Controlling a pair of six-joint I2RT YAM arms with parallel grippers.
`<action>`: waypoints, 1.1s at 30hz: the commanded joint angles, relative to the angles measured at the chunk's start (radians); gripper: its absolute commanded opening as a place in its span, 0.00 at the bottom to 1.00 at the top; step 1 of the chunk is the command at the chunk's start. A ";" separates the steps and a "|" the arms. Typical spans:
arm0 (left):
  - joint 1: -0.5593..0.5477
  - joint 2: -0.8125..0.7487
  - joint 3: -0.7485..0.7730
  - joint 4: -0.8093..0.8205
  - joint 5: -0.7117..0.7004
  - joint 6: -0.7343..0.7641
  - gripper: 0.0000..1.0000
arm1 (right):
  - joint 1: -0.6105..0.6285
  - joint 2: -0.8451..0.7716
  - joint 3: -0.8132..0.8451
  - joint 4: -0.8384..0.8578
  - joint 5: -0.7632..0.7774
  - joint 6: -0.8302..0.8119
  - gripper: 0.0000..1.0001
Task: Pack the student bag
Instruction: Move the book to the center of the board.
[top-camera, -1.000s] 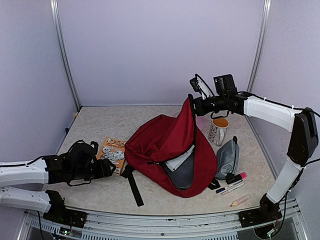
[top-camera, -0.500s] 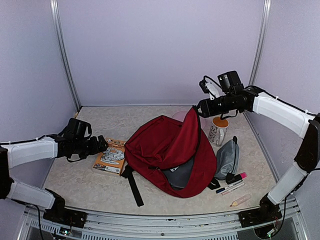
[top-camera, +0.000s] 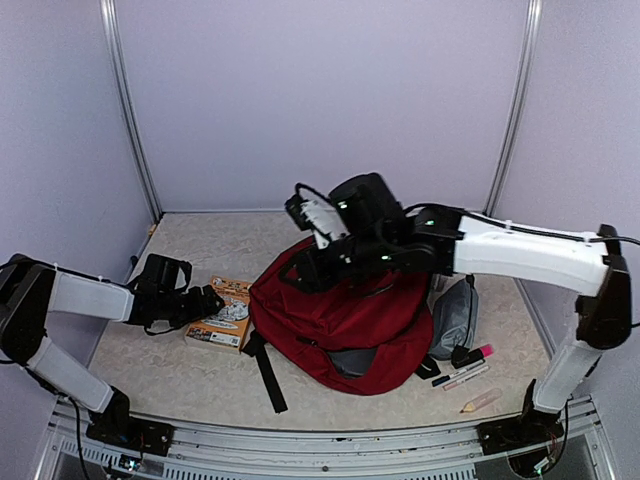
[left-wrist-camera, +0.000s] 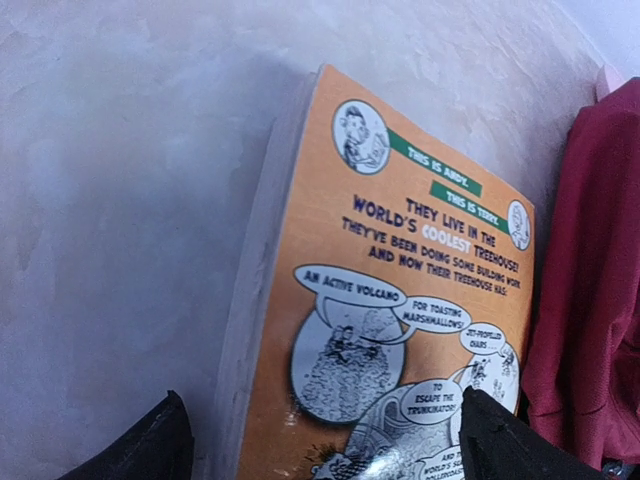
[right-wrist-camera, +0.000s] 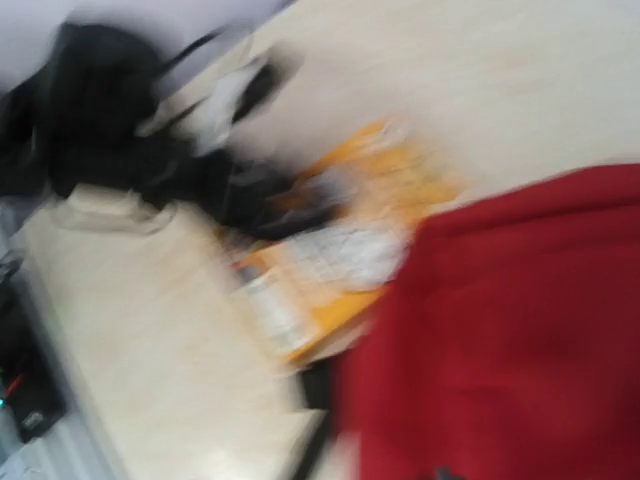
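Student bag (top-camera: 340, 325) slumps at middle of bench (top-camera: 200, 240), mouth nearly shut. Left pincer (top-camera: 207, 303) spread apart, straddling orange paperback (top-camera: 224, 312) beside bag. Right pincer (top-camera: 303, 272) over bag top; cannot tell grip, wrist view blurred. Risk: collapsed flap blocks paperback going in. Since half-second earlier: right arm swung left, raised flap dropped.

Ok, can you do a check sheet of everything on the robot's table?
Surface: beige speckled table, no spills seen.
Job's things: red student bag slumped mid-table, grey lining showing.
Clutter: orange book left of bag; grey pouch and markers to its right.
Grippers: left gripper jaws open either side of book; right gripper above bag top, jaws unclear.
Cables: black cable looped at right wrist.
Surroundings: lilac walls, metal posts.
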 joint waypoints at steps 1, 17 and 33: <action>-0.037 0.011 -0.070 0.044 0.036 -0.050 0.89 | 0.055 0.355 0.224 0.050 -0.177 0.153 0.52; -0.061 0.072 -0.130 0.125 0.111 -0.020 0.18 | 0.031 0.681 0.381 0.151 -0.195 0.465 0.61; -0.233 -0.723 -0.238 -0.295 -0.033 -0.201 0.00 | 0.028 0.485 0.167 0.159 -0.263 0.412 0.60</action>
